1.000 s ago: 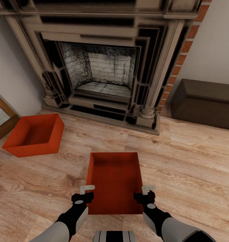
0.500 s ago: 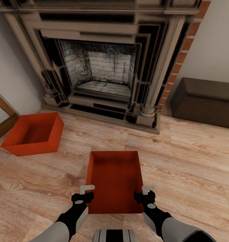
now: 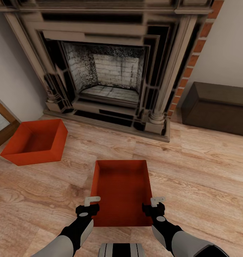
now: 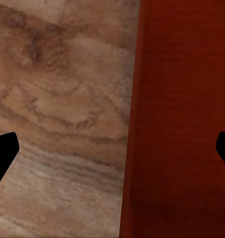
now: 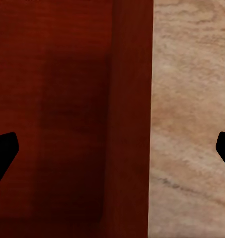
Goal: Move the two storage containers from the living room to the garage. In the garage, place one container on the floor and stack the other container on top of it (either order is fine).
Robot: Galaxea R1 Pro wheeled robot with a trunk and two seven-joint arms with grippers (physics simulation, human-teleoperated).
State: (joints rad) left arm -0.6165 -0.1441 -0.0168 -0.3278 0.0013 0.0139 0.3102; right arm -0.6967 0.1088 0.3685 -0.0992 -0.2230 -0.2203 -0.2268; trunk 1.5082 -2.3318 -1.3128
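Near bin (image 3: 122, 192): orange-red, open-topped, on the wood floor (image 3: 200, 171), lying between the two pincers, its long sides running away from the robot.
Left pincer (image 3: 92, 202): spread open over the near bin's left wall; in the left wrist view (image 4: 112, 148) one dark fingertip (image 4: 2, 151) sits over the planks and the other over the bin's inside, the wall (image 4: 130, 148) between them, not clamped.
Right pincer (image 3: 157, 202): spread open over the right wall; in the right wrist view (image 5: 112, 148) one fingertip (image 5: 2, 151) is over the bin's inside, the other over the planks, wall (image 5: 132, 124) between, not clamped.
Contact: cannot tell whether either pincer touches the rim.
Far bin (image 3: 35, 142): same colour, on the floor well ahead and to the left of the left pincer, turned at an angle, apart from the near bin.
Fireplace (image 3: 110, 67): dark, ornate, straight ahead beyond both pincers.
Brick chimney (image 3: 196, 50): red, at the fireplace's right edge.
Chest (image 3: 218, 109): dark brown, ahead and right of the right pincer, by the wall.
Door frame (image 3: 1, 125): wood, beyond the far bin to the left.
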